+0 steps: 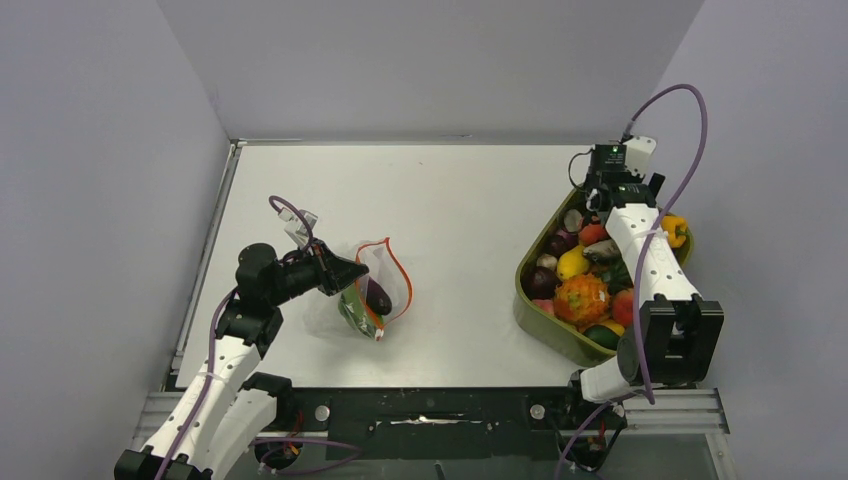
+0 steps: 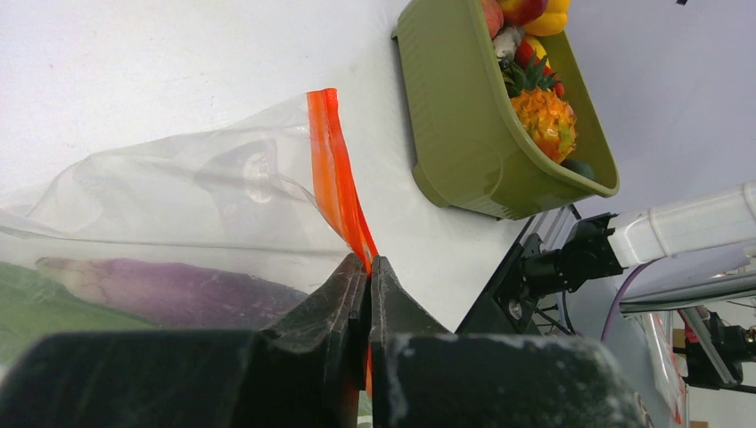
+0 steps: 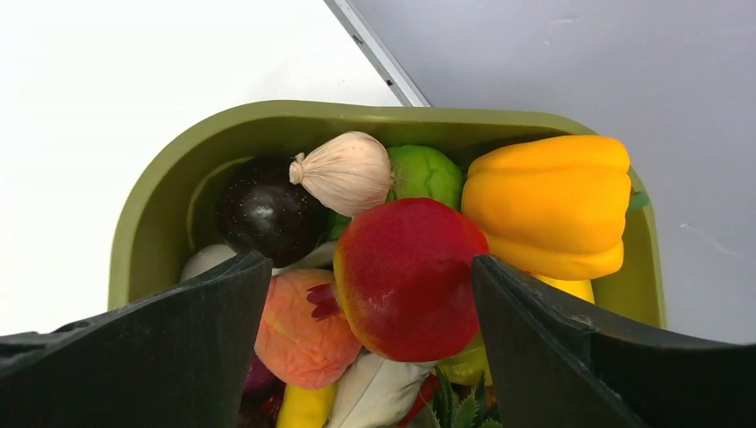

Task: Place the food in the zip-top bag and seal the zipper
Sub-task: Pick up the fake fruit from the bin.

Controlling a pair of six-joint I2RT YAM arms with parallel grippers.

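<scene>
orange-red zipper [image 2: 337,169], seemingly unlettered

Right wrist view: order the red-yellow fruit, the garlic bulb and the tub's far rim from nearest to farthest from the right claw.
1. The red-yellow fruit, between the open fingers of the right claw.
2. The garlic bulb, beyond it, to the left.
3. The tub's far rim, behind everything, at the table's edge.

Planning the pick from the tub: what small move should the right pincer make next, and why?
Probably lower and close: the right pincer stands open astride the red fruit in the green tub, while the left pincer holds the bag's zipper.
</scene>
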